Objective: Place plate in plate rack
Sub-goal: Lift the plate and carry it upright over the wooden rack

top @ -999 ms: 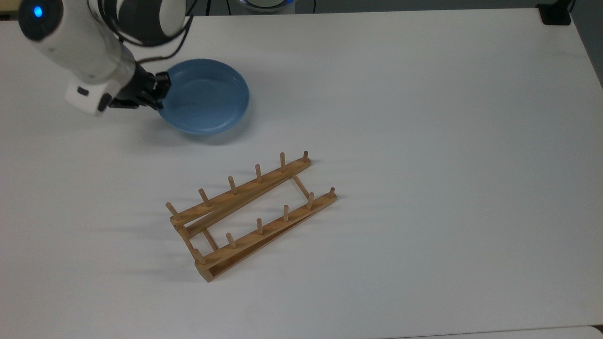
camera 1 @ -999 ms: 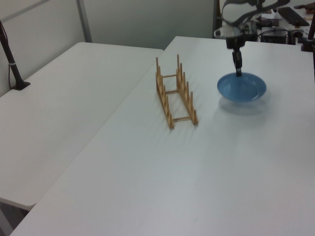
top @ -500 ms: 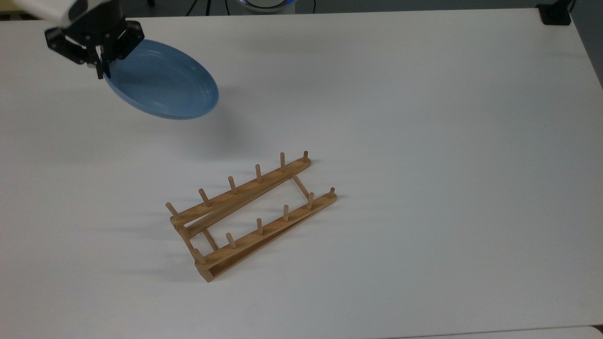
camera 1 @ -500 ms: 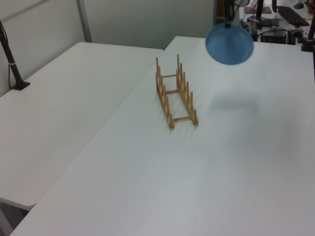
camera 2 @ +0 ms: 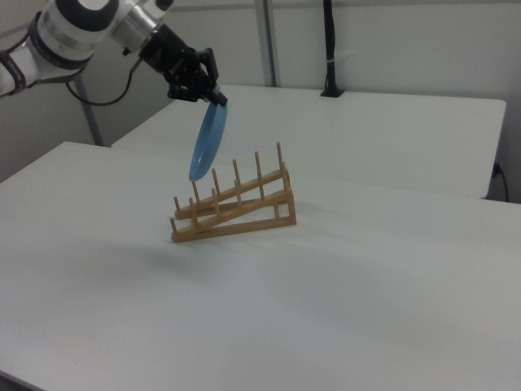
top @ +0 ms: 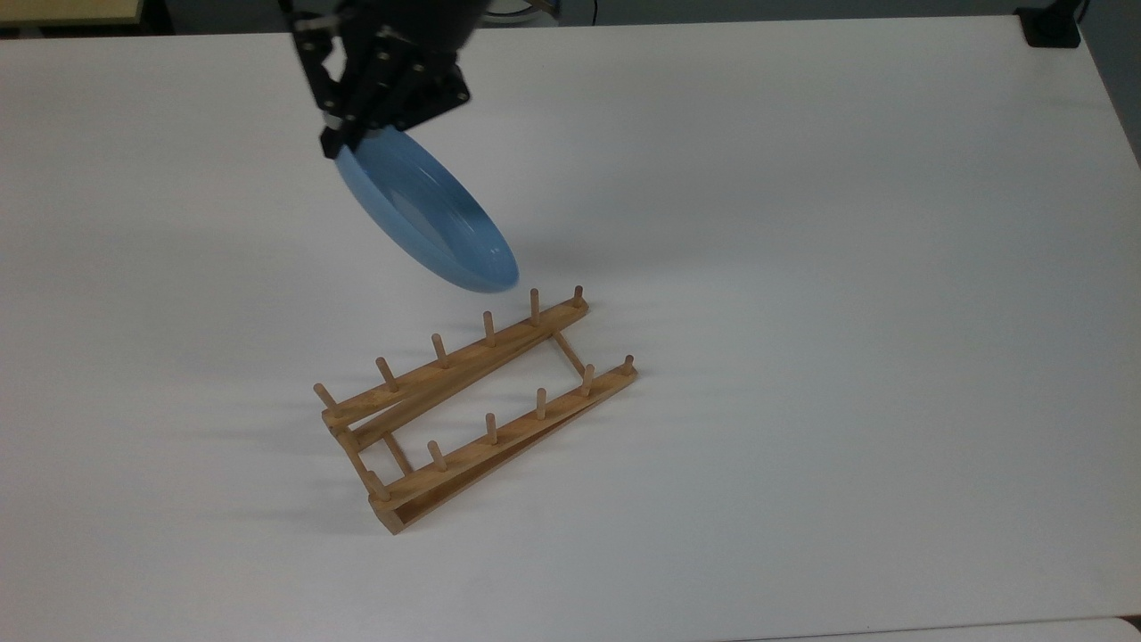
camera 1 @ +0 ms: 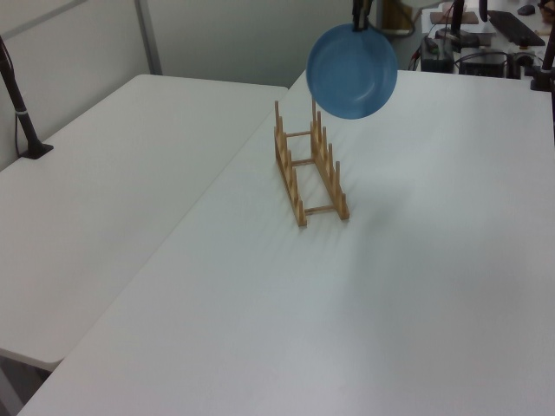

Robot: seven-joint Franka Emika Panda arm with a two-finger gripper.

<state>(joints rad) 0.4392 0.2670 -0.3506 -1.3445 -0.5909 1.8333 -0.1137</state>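
— Gripper (top: pixel 343 143) up there is pinching the plate (top: pixel 428 218) by its top rim, yes?

— Yes, fingers clamped on the edge. Plate hangs in the air, nearly on edge, tilted a bit. You can see it face-on in the left view (camera 1: pixel 351 59) and almost edge-on in the right view (camera 2: pixel 207 138).

— And where is it against the rack (top: pixel 472 406)?

— Close above the rack's low end, just off to the side of it, not touching any peg. In the right view the rack (camera 2: pixel 236 208) sits right below the plate's bottom edge.

— So how far along?

— I'd say over halfway: picked up, lifted, turned upright, brought near. Left to do, I reckon: line the edge up with a gap between pegs, lower it in, let go.

— Table (top: pixel 802 267) otherwise?

— Bare white.
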